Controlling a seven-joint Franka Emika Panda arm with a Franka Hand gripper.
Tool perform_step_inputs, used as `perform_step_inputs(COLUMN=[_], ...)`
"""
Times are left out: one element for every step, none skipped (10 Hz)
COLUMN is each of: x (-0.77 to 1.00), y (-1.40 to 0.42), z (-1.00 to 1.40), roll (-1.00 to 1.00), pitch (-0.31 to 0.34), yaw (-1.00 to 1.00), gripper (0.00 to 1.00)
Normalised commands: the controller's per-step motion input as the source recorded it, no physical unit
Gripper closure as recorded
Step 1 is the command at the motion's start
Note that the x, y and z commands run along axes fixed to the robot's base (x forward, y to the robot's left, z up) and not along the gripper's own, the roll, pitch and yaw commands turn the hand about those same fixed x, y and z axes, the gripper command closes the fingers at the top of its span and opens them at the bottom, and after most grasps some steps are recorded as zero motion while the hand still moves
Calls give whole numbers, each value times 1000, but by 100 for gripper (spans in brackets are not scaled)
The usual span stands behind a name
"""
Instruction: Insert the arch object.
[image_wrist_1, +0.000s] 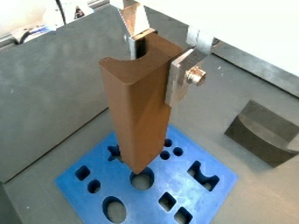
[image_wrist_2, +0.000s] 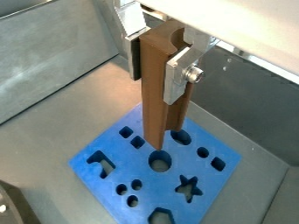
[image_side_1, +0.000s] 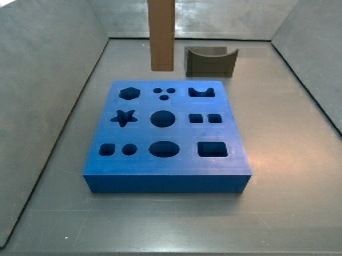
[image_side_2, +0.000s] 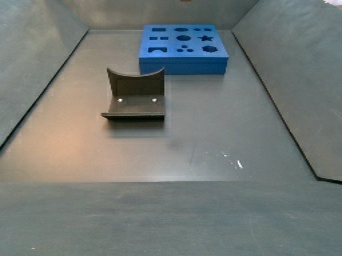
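Gripper (image_wrist_1: 158, 57) jaws are clamped on the top of the arch object (image_wrist_1: 135, 114), which hangs upright over the blue board (image_wrist_1: 100, 188), its lower end well above the holes. You should match that end to the arch-shaped cutout (image_side_1: 203, 92), square its rotation, then descend slowly. Farther off, the dark grey block (image_wrist_1: 267, 131) sits clear on the floor.

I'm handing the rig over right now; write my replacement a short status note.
Pincer: shut on the tall brown wooden arch bar, held upright above the blue board with shaped holes.
The bar's lower end hangs well above the board's middle round hole.
The squat dark grey block with a curved hollow sits apart on the floor.
Done: pickup.
Left: lower and insert the bar.
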Motion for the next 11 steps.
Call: perform_step_inputs(x=[537, 546, 540, 509, 300, 263, 214, 160, 131, 137, 143], y=[157, 151, 149, 143, 129, 134, 123, 91, 80, 74, 71], z=[-309, -329, -329, -311, -243, -223, -197, -137, -131, -123, -111], roll=[120, 143, 146, 139, 39, 11, 0, 0, 0, 0, 0], pitch=[0, 0, 0, 0, 0, -3, 0, 0, 0, 0, 0], yaw=[-686, -677, -686, -717, -877, -903, -931, -957, -971, -977, -977], gripper=[100, 100, 100, 100, 100, 100, 100, 100, 100, 100, 100])
